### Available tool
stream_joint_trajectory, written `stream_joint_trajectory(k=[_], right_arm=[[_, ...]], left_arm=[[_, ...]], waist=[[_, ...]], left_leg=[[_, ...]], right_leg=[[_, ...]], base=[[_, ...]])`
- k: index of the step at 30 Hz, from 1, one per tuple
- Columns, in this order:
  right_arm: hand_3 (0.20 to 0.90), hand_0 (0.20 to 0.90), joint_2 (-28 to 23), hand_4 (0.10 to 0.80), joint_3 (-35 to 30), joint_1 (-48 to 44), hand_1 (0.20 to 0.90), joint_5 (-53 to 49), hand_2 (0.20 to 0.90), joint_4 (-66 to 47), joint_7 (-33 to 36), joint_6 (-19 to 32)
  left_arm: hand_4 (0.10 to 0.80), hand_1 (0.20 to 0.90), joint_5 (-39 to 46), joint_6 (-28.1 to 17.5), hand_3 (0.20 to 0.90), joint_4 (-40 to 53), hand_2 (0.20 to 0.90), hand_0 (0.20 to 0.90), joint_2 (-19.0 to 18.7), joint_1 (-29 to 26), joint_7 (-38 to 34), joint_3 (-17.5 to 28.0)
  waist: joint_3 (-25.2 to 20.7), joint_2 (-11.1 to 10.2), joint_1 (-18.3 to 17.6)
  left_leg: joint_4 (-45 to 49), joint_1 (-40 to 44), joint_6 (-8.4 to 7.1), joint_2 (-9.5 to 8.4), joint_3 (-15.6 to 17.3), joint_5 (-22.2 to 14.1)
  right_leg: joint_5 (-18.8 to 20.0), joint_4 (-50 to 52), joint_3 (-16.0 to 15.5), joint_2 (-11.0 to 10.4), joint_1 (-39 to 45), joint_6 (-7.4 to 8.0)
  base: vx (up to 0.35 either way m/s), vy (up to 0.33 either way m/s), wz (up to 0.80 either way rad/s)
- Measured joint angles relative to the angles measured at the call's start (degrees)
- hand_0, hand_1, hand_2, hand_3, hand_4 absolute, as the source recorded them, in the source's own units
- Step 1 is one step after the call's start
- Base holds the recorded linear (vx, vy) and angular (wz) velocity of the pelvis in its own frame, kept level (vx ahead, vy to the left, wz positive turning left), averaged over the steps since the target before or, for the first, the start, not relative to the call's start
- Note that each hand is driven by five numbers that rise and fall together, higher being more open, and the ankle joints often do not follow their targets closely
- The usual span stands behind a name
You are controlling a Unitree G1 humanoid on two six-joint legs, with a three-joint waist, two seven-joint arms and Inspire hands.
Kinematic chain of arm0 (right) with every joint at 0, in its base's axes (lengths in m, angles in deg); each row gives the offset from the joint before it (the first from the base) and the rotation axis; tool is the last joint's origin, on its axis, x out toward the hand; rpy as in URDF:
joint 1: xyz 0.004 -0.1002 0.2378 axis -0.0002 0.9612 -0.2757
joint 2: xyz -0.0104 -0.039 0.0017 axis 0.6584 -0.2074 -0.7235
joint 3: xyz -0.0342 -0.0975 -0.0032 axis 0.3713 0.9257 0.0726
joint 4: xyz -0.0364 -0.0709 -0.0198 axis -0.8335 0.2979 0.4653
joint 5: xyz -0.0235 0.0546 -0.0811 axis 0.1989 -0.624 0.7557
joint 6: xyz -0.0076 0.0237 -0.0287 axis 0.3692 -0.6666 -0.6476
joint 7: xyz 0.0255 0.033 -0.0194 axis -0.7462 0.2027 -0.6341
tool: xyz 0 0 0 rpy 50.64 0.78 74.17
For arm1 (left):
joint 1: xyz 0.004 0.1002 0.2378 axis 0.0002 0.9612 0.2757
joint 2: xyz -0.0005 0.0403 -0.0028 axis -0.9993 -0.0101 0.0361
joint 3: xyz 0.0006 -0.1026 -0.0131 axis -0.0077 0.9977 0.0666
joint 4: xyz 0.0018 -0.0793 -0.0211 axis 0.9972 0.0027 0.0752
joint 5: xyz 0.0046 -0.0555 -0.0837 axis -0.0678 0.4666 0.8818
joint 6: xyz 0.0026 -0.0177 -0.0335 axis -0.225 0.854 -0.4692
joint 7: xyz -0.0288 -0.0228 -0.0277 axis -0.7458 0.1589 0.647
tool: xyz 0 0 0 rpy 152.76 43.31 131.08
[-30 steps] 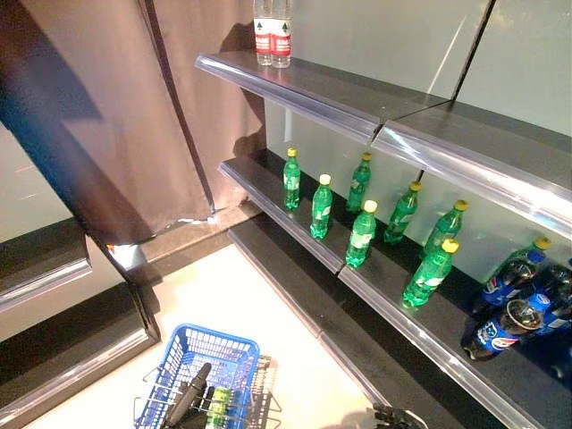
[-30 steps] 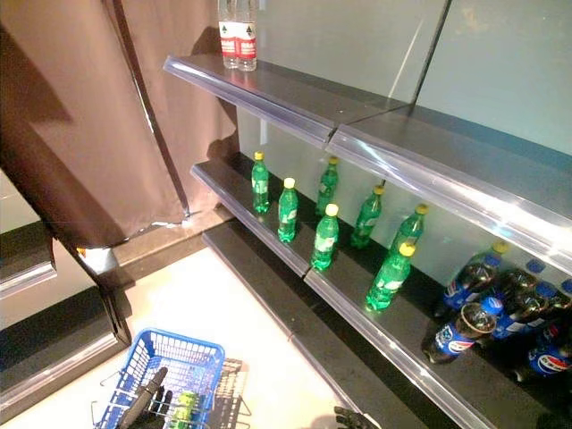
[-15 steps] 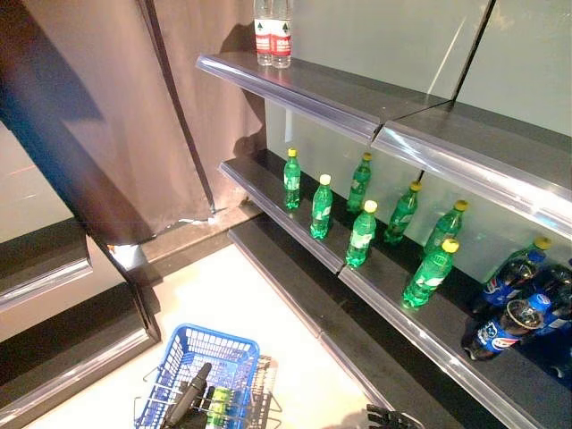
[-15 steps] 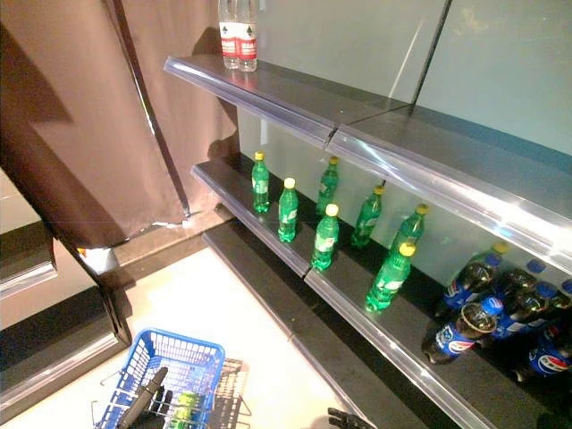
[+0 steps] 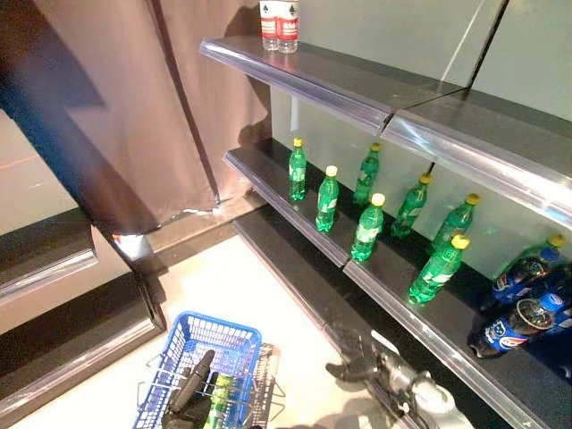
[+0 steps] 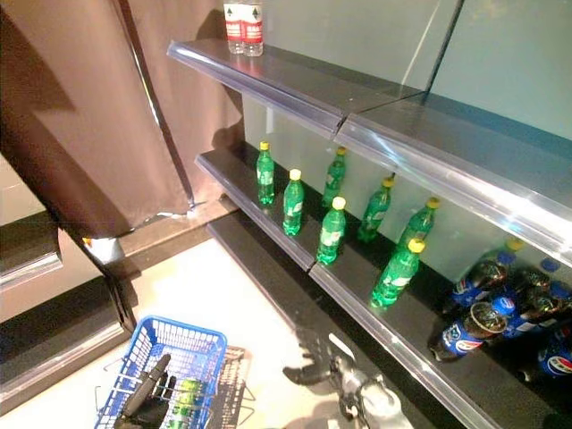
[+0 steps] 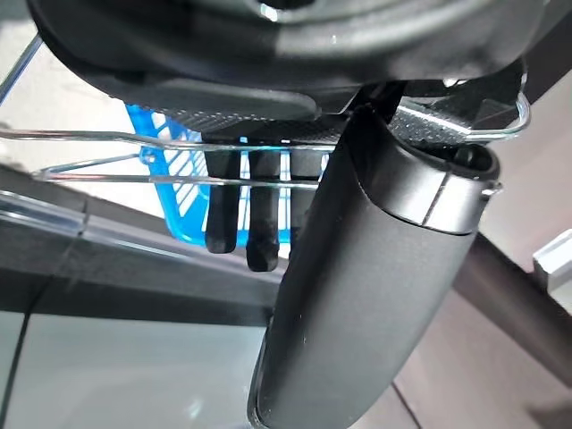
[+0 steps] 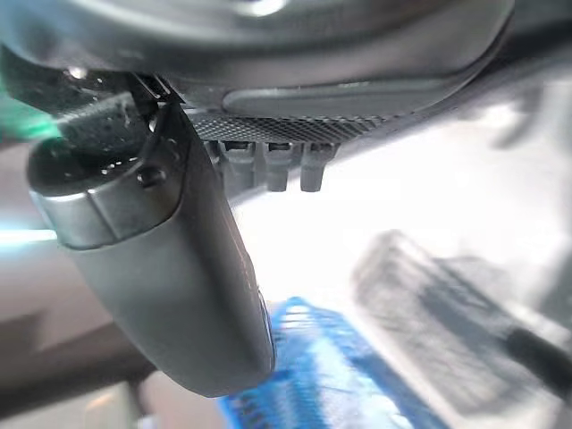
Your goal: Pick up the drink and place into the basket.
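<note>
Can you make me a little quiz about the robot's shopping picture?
1. True or false: the blue basket is empty.
2. What colour are the caps of the green bottles on the middle shelf? A red, B yellow, C white.
3. Fill in: the right hand, fingers open, holds ____.

Key: 1 false, a green drink lies inside; 2 B; 3 nothing.

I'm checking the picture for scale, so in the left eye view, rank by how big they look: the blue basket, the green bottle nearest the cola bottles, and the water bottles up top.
1. Blue basket, largest.
2. Front green bottle, nearest the cola bottles.
3. Water bottles, smallest, though cut off by the frame's edge and farther away, so unsure.
</note>
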Motion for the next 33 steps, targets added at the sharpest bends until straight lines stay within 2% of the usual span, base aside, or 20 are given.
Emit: stream_joint_trajectory(k=[4, 12, 17, 25, 33], right_arm=[[0.9, 0.9, -0.41, 0.8, -1.84, 0.12, 0.9, -0.1, 0.9, -6.93, -0.48, 0.18], [0.9, 0.9, -1.28, 0.8, -8.73, 0.21, 0.9, -3.81, 0.9, -12.52, 0.27, 1.08], [0.9, 0.9, -0.7, 0.8, -12.11, 0.27, 0.9, -5.86, 0.9, -15.26, 7.14, 5.4], [0.9, 0.9, 2.8, 0.8, -17.6, 0.28, 0.9, -8.22, 0.9, -16.09, 21.68, 16.32], [0.9, 0.9, 3.65, 0.8, -17.92, 0.28, 0.9, -4.17, 0.9, -16.1, 34.43, 23.16]], left_arm=[[0.1, 0.3, -0.18, 0.1, 0.2, 1.07, 0.3, 0.3, 0.16, 0.64, -1.36, 0.12], [0.1, 0.3, -1.55, 0.92, 0.2, 2.55, 0.3, 0.3, 0.3, 1.3, -2.76, 0.6], [0.1, 0.3, -2.91, 1.02, 0.2, 3.01, 0.3, 0.3, 1.39, 1.4, -3.49, 2.71], [0.1, 0.3, -3.59, 1.08, 0.2, 3.06, 0.3, 0.3, 1.83, 1.32, -3.81, 2.73], [0.1, 0.3, -3.79, 1.05, 0.2, 3.09, 0.3, 0.3, 2.53, 1.33, -3.82, 2.74]], waist=[[0.09, -0.17, -0.15], [0.71, -0.37, -0.57], [0.98, -0.16, -2.16], [1.15, 0.11, -3.39], [1.36, 0.44, -3.17]], left_leg=[[-0.11, -0.04, 0.02, -0.1, 0.0, 0.01], [-0.28, -0.3, 0.03, -0.11, 0.13, 0.0], [-0.32, -0.41, 0.09, -0.07, 0.59, -0.07], [-0.33, -0.36, 0.23, -0.06, 2.13, -0.23], [-0.33, -0.33, 0.25, -0.12, 2.44, -0.24]], right_leg=[[-0.01, 0.0, 0.01, -0.09, -0.01, 0.14], [0.0, 0.02, 0.21, -0.21, -0.36, 0.2], [0.01, 0.03, 0.64, -0.55, -0.64, 0.26], [0.32, 0.31, 2.07, -0.98, -1.3, 0.67], [0.44, 0.31, 2.32, -1.03, -1.42, 0.87]], base=[[0.0, 0.0, 0.0], [0.0, 0.0, 0.0], [-0.011, 0.004, -0.04], [-0.016, 0.012, -0.09], [-0.001, 0.001, 0.0]])
